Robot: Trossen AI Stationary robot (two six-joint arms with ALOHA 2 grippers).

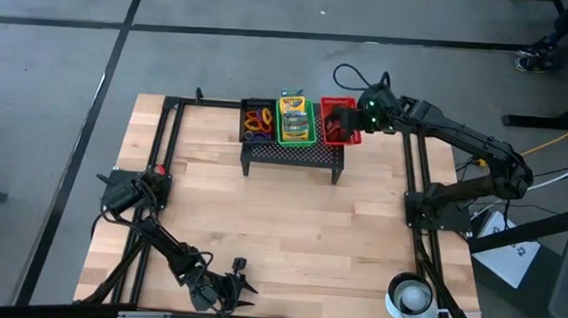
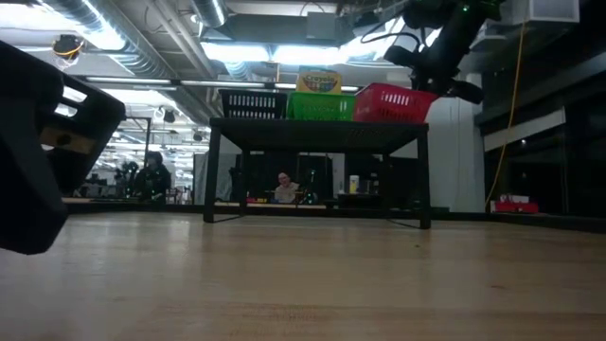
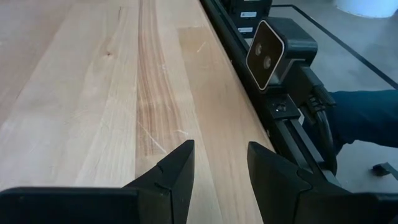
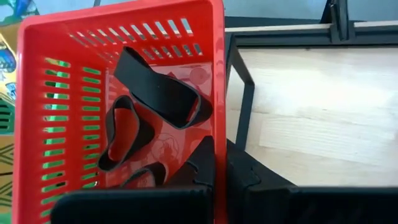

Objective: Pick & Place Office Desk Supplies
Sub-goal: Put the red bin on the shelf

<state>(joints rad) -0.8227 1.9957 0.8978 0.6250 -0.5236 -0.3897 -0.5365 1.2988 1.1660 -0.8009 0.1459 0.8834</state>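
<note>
smooth pale wood table (image 1: 290, 228) w/ black metal frame. far centre: black mesh stand (image 1: 294, 156) carrying three slotted plastic baskets: black w/ orange, purple, yellow rings (image 1: 258, 120), green w/ crayon boxes (image 1: 294, 111), red basket (image 4: 43, 93) at right. right gripper (image 1: 350, 114) above red basket, fingers clenched, gripping its rim. right wrist view alone reveals flat black loop-shaped clips (image 4: 163, 93) in red basket. left gripper (image 3: 219, 163) low at near left edge, fingers parted, empty. white round roll (image 1: 412, 297) near right.
</note>
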